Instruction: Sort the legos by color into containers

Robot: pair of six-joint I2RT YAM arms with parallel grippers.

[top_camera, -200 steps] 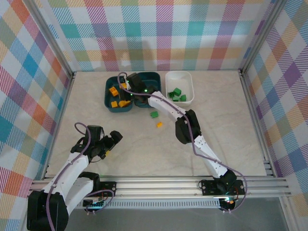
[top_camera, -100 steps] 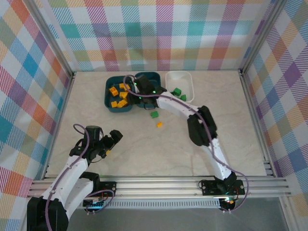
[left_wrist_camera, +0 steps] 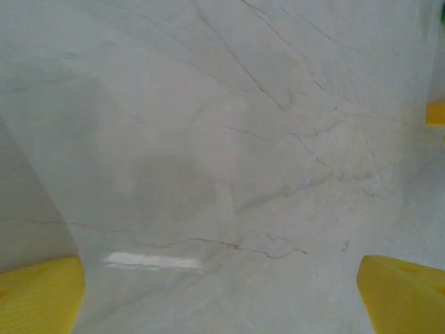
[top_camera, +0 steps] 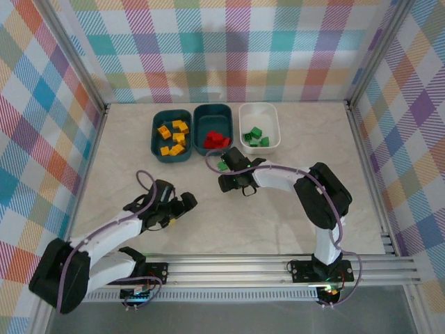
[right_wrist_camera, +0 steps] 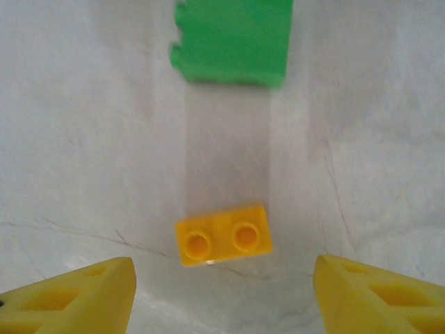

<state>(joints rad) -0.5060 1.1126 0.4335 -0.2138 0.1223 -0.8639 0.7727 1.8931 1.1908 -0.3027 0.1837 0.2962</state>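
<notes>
Right pincer (right_wrist_camera: 222,289) spread wide above the table (right_wrist_camera: 83,139), holding nothing. A yellow brick (right_wrist_camera: 222,243) lies just ahead between its fingers, untouched, a green brick (right_wrist_camera: 233,42) farther ahead. Left pincer (left_wrist_camera: 222,299) also spread, bare table between its fingers. Beyond the right pincer: left teal bin (top_camera: 155,139) has yellow, middle teal bin (top_camera: 213,117) red, white bin (top_camera: 257,113) green.

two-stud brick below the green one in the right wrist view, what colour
Yellow-orange; the brick shows best in the right wrist view.
</notes>
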